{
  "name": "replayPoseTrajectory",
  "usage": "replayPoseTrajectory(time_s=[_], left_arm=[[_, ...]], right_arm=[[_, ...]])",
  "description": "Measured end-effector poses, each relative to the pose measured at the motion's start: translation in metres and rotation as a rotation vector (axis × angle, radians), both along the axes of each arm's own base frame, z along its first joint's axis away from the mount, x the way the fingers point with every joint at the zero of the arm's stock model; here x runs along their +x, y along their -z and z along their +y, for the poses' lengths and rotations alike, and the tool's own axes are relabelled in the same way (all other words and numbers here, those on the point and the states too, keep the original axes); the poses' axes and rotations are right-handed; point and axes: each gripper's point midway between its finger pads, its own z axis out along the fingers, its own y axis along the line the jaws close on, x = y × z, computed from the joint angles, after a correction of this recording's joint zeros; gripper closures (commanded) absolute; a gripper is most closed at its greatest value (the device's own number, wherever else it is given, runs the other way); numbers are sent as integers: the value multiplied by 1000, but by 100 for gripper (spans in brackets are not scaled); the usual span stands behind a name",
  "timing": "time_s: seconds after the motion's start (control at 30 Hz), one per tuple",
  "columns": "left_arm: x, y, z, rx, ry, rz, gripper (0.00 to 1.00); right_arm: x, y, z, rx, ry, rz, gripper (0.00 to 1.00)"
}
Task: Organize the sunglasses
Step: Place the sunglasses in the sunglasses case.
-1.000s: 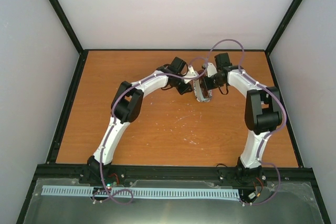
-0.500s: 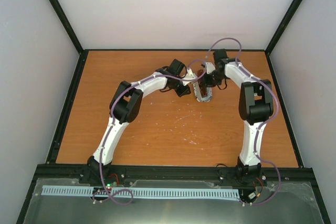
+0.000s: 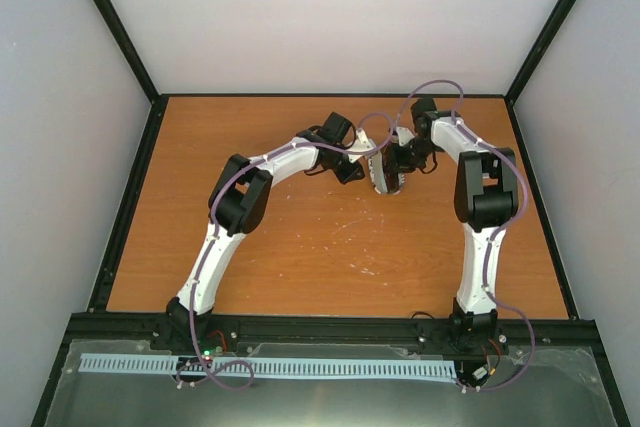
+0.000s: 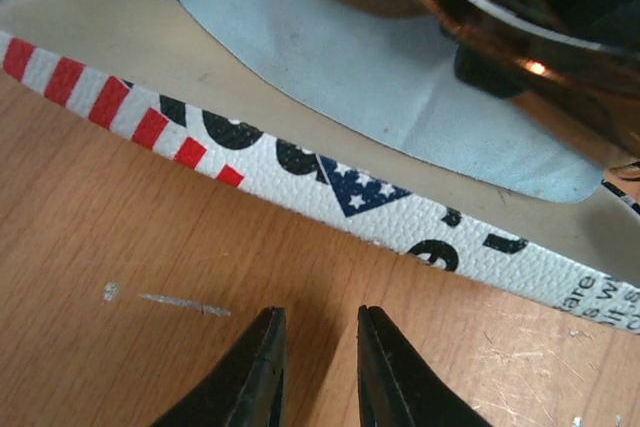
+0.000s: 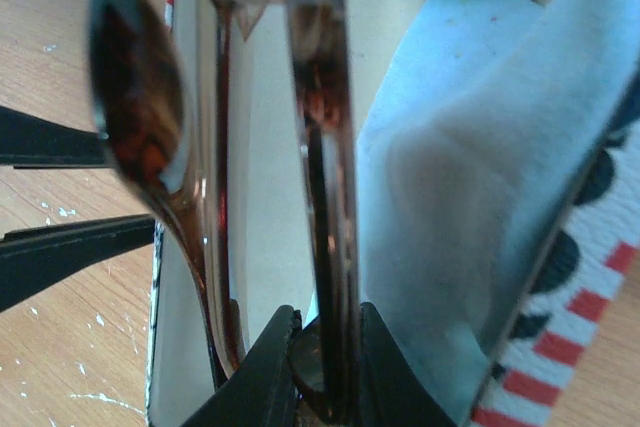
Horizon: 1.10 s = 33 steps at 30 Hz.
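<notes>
The sunglasses [image 5: 325, 147], with a dark reddish-brown frame and brownish lenses, hang folded over the open flag-patterned case [image 5: 265, 197]. My right gripper [image 5: 325, 327] is shut on their frame. The light blue cloth [image 5: 480, 147] lies in the case beside them. In the left wrist view the case [image 4: 300, 162] lies open with the cloth [image 4: 350, 57] inside it and a lens of the sunglasses [image 4: 500, 17] above. My left gripper [image 4: 315, 322] is slightly open and empty, low over the wood just beside the case's edge. In the top view both grippers meet at the case [image 3: 385, 182].
The case sits at the back middle of the wooden table [image 3: 300, 247]. A black rail [image 3: 330, 329] runs along the near edge, and black frame posts stand at the table's corners. The left fingers [image 5: 60, 242] show at the left of the right wrist view.
My right arm has swung its elbow back and the gripper has shifted slightly left over the case with the sunglasses. The left arm has barely moved.
</notes>
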Motion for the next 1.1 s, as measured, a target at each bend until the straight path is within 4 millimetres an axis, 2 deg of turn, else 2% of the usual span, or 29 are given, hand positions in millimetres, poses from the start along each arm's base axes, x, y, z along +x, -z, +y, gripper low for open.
replayPoseTrajectory(time_s=[0.17,0.47,1.1], left_arm=[[0,-1,-1,-5,1,-1,77],[0,-1,-1,-9,3,1,77],[3,-15,-10,-38,14,-17,77]], right_arm=[[2,8,3,12,4,40,91],[4,9,-7,-34,47,69,77],[8,8,-33,-162,85,56,67]])
